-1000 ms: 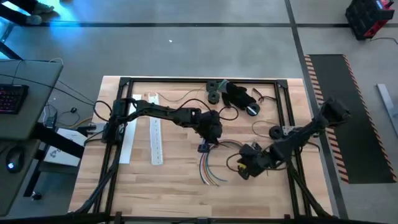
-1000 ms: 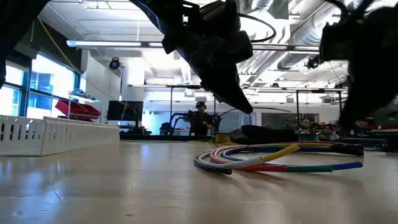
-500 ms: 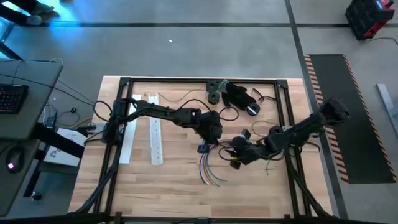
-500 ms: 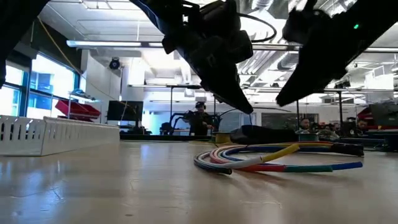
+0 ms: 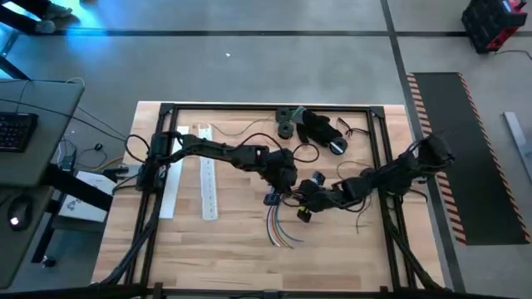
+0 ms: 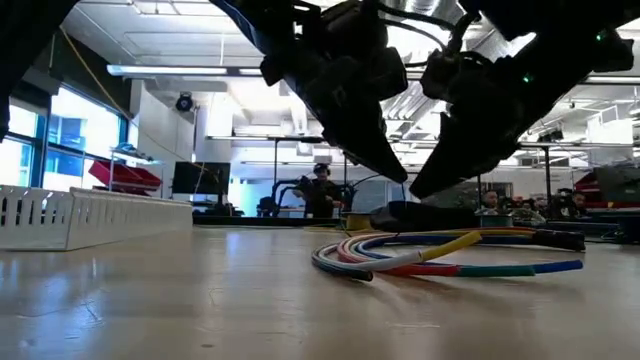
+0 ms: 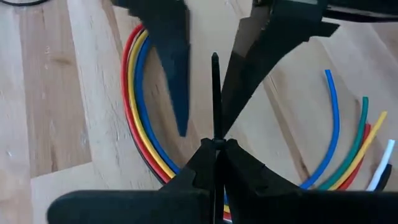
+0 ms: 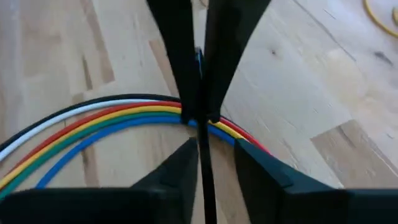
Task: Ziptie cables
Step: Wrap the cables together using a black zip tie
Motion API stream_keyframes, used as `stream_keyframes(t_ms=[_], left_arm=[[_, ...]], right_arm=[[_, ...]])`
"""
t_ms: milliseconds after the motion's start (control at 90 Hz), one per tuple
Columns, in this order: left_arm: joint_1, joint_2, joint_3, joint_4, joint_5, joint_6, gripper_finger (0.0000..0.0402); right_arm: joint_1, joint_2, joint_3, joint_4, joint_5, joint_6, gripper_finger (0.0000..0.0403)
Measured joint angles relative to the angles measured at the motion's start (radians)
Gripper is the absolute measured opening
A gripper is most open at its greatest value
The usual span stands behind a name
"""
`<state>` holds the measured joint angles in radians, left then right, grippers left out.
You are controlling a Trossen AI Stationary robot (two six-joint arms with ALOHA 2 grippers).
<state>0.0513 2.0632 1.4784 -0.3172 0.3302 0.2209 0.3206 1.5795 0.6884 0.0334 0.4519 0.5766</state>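
Left gripper [image 5: 283,187] hangs near the middle of the table [image 5: 233,241], just above the cables [image 5: 281,226]. Its jaws are pressed together on a thin black zip tie [image 7: 215,93], whose free tail sticks straight out ahead of the fingers.

Cables lie flat on the wood just front of centre: one curved bundle of black, white, red, yellow, green and blue wires, ends fanning out toward the front edge.

Right gripper [image 5: 303,202] sits just beside the left one, on its right-edge side. Jaws spread, with the tie's tail running up the gap between them and not yet gripped.

Judged progress: tie is picked up and presented at the bundle. Whether it already passes round the wires cannot be told. No closed loop or cinched band shows. Threading, pulling tight and releasing appear left.
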Motion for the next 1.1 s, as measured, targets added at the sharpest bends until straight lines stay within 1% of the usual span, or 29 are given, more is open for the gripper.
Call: stream_keyframes(t_ms=[67, 122, 211, 322, 500, 644, 700, 778, 878, 956, 1033, 1100], left_arm=[[0.0, 0.0, 0.0, 0.0, 0.0, 0.0, 0.0], [0.0, 0.0, 0.0, -0.003, 0.001, 0.002, 0.0], [0.0, 0.0, 0.0, -0.009, 0.0, 0.01, 0.0], [0.0, 0.0, 0.001, -0.013, 0.001, 0.01, 0.0], [0.0, 0.0, 0.0, -0.037, 0.001, 0.012, 0.0], [0.002, 0.0, 0.0, -0.041, 0.0, 0.014, 0.0], [0.002, 0.0, 0.0, -0.04, 0.0, 0.019, 0.0], [0.002, 0.0, 0.0, -0.039, -0.001, 0.025, 0.0], [0.001, 0.0, 0.0, -0.037, 0.0, 0.026, 0.0], [0.001, 0.0, 0.0, -0.036, -0.001, 0.026, 0.0], [0.001, 0.0, 0.0, -0.035, -0.001, 0.026, 0.0], [0.001, 0.0, 0.0, -0.035, 0.0, 0.026, 0.0]], right_arm=[[0.0, -0.009, 0.0, 0.002, -0.002, 0.002, 0.002], [0.002, -0.017, 0.0, 0.001, -0.017, 0.001, 0.0007], [0.01, -0.035, 0.001, -0.019, -0.039, 0.036, 0.0003], [0.048, -0.043, 0.003, -0.121, -0.031, 0.133, 0.0001], [0.159, -0.041, 0.001, -0.313, -0.032, 0.3, 0.0], [0.285, -0.039, 0.0, -0.446, -0.04, 0.496, 0.0], [0.333, -0.039, -0.001, -0.479, -0.04, 0.571, 0.0], [0.374, -0.054, -0.001, -0.469, -0.039, 0.632, 0.0], [0.384, -0.104, 0.0, -0.407, -0.022, 0.607, 0.0], [0.362, -0.149, 0.0, -0.349, 0.014, 0.526, 0.0007], [0.324, -0.188, 0.0, -0.288, 0.067, 0.41, 0.0026], [0.283, -0.199, 0.001, -0.239, 0.102, 0.301, 0.0053]])
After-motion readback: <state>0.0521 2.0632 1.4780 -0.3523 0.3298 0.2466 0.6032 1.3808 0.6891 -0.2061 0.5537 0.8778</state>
